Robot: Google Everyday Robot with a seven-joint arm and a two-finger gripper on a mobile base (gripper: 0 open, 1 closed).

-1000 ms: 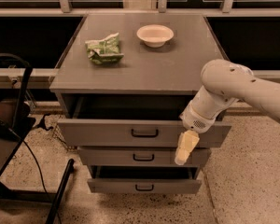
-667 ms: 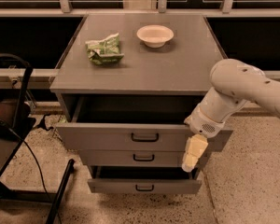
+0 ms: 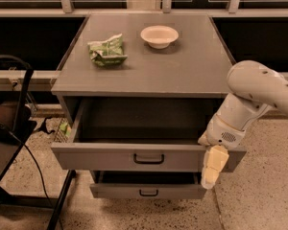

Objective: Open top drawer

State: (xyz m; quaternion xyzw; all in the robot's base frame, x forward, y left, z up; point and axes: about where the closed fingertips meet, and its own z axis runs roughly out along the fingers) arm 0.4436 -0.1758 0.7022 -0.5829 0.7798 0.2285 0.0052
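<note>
spotting the top drawer (image 3: pixel 101 157) pulled well out, gripper (image 3: pixel 212 169) hanging at its right front corner, off the handle (image 3: pixel 149 159), probably dragging by the edge; can't tell if open or closed.

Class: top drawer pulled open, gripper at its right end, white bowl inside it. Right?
No. The camera view shows the white bowl on the cabinet top, not inside. The top drawer is pulled open, the gripper at its right end.
</note>
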